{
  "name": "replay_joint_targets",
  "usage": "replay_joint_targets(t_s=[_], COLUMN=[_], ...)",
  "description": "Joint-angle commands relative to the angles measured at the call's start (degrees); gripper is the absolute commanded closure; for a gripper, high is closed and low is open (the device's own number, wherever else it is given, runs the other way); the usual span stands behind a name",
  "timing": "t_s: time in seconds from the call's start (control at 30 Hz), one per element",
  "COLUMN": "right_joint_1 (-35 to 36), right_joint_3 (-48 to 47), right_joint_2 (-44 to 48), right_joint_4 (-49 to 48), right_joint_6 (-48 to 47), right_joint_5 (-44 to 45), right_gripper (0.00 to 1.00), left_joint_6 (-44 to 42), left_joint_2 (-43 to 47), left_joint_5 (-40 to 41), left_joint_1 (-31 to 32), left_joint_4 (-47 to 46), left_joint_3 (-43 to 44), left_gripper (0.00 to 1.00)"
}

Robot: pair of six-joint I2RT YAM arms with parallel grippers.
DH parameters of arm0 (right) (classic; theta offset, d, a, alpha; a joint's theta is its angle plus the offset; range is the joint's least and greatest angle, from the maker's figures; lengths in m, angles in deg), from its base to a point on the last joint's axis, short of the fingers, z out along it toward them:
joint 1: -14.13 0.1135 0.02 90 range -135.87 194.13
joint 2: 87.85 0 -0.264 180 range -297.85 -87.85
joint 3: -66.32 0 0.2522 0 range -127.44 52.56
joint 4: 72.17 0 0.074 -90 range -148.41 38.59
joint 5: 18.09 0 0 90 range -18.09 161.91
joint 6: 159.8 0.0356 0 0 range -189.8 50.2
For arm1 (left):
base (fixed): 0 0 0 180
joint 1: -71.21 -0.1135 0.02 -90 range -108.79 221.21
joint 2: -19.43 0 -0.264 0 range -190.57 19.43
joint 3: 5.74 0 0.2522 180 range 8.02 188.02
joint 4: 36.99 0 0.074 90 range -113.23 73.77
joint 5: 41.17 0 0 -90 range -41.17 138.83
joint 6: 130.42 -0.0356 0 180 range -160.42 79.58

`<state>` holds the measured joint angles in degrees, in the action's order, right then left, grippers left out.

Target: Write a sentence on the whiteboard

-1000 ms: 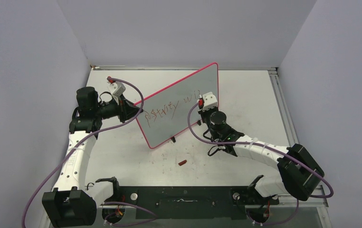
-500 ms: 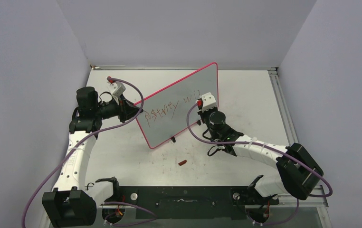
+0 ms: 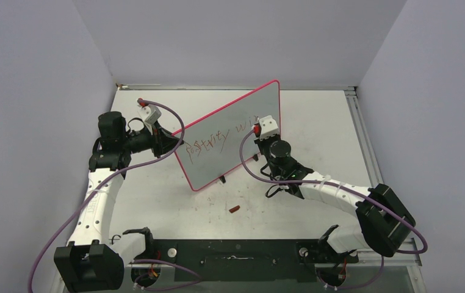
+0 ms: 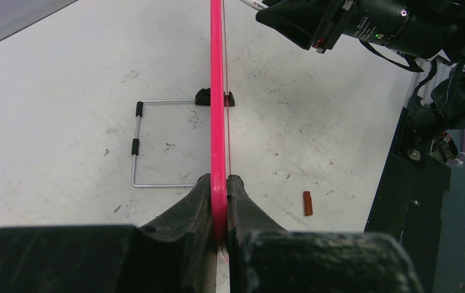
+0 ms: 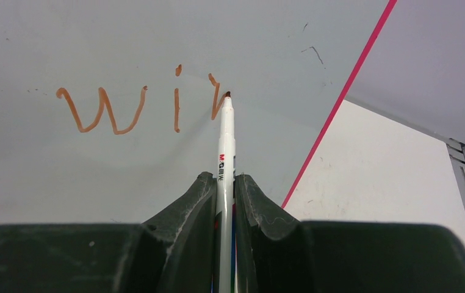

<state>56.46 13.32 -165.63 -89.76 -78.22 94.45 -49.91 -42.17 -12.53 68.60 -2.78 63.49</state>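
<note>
The whiteboard [image 3: 218, 166] stands upright and angled mid-table, its left rim pinched in the closed left gripper [image 4: 219, 180]; the right gripper [image 5: 224, 178] is clamped on a marker [image 5: 226, 135] whose tip seems to touch the board at a half-made "n" in the sentence [image 5: 176, 113]; the stroke probably wants light, even pressure, drawn down and rightward while the left arm braces the board, minding the nearby right rim; the opening word is a scrawl, hard to read; the right wrist view crops it.

"party wi" scrawl [image 3: 219, 139] (on whiteboard [image 3: 213, 168])
</note>
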Motion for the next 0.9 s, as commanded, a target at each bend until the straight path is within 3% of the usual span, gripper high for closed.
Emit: replay_joint_targets(t_s=[0.0,0.87], right_joint_1=[-1.0,-3.0], right_joint_3=[-2.8,1.7], right_joint_2=[0.0,-1.1], right_joint_4=[-4.5,-2.1], right_joint_6=[-0.5,4.2], right_joint_5=[-0.6,-2.2], right_gripper=[0.95,0.95], left_joint_6=[-3.7,-3.6], left_joint_2=[-0.2,-0.1], left_joint_5=[-0.1,-0.2], left_joint_1=[0.2,0.1], left_joint_4=[2.7,2.6], left_joint_3=[0.9,0.8], left_gripper=[1.00,1.00])
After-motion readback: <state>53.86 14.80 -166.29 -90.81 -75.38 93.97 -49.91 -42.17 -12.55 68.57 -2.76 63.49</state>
